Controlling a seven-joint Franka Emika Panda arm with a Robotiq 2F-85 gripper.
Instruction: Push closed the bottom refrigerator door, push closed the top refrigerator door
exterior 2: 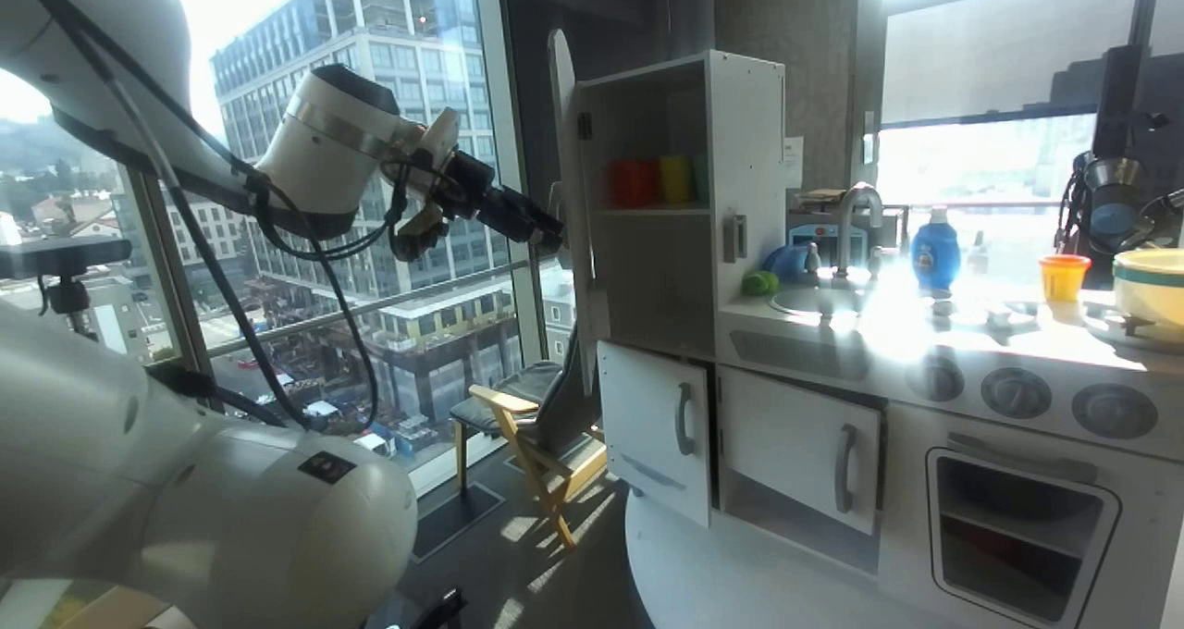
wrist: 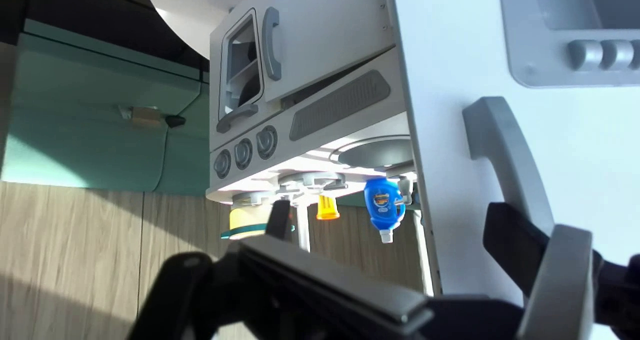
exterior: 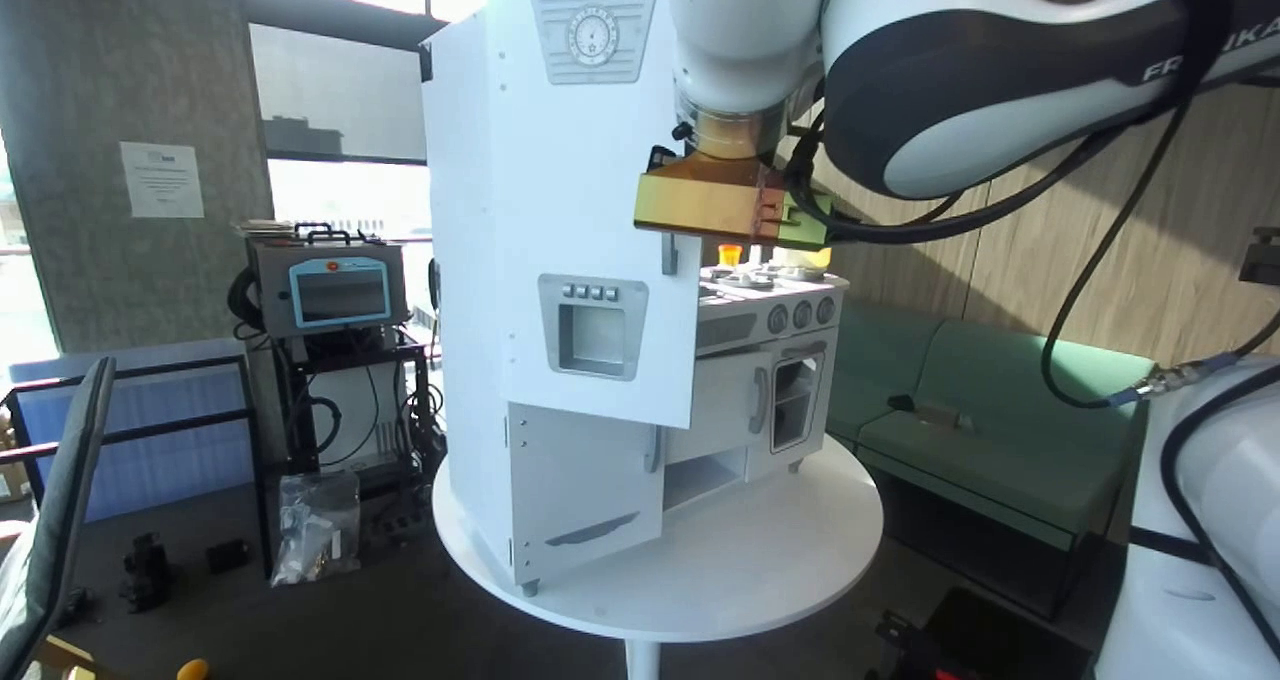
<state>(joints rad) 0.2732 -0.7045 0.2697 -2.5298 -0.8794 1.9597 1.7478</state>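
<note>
Round white table (exterior: 770, 585) carries the toy fridge (exterior 2: 747, 139) and the toy kitchen counter (exterior 2: 883, 326), which joins the fridge at its left edge. We find the top refrigerator door (exterior: 590, 180) wide open, standing out forward beside that left edge, so in an exterior view we can look inside, where a red object (exterior 2: 635, 183) and a yellow object (exterior 2: 677, 178) are on the shelf (exterior 2: 647, 212). Below it, lower than the front left corner of the counter, is the bottom refrigerator door (exterior 2: 647, 407); to us it seems a little ajar. Near the outer face of the top refrigerator door we see the gripper (exterior 2: 548, 229). Its fingers (wrist: 562, 265) are spread wide, and in the wrist view one of them overlaps the grey handle (wrist: 510, 155) of this door; whether they touch, we cannot tell. Further from it, we notice a green item (exterior 2: 760, 284) at the left edge of the counter. Blue bottle (exterior 2: 935, 252) stands toward the back edge, yellow bowl (exterior 2: 1152, 285) near the right edge, and orange cup (exterior 2: 1064, 279) between these two. Beyond the right edge, in an exterior view, we observe also a green sofa (exterior: 1010, 450).
</note>
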